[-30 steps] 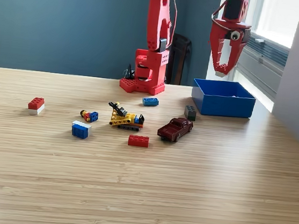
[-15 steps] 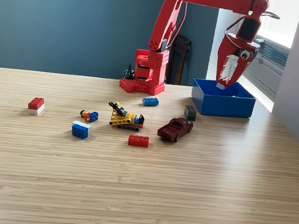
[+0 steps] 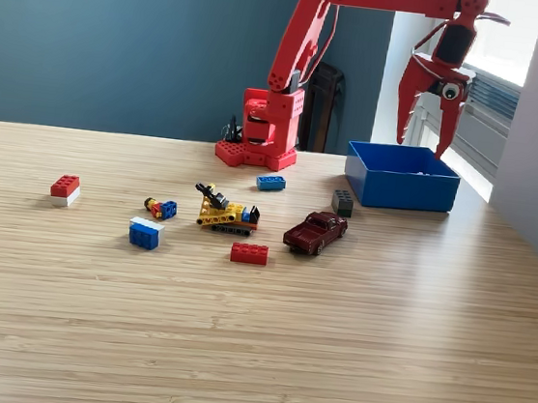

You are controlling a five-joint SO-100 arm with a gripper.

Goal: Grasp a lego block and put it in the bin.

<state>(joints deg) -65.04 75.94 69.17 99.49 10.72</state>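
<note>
Claw [image 3: 421, 146] spread wide, empty, above one bin [image 3: 402, 189]; six loose bricks, two toy vehicles.

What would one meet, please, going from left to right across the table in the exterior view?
Red and white block → blue and white block → small yellow and blue piece → yellow vehicle → red brick → dark red toy car → bin, with the open claw above it.

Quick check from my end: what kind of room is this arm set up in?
Probably a home or office room, not a factory. The arm stands on a wooden table scattered with toy blocks, a blue wall behind and a window on the exterior view's right.
</note>
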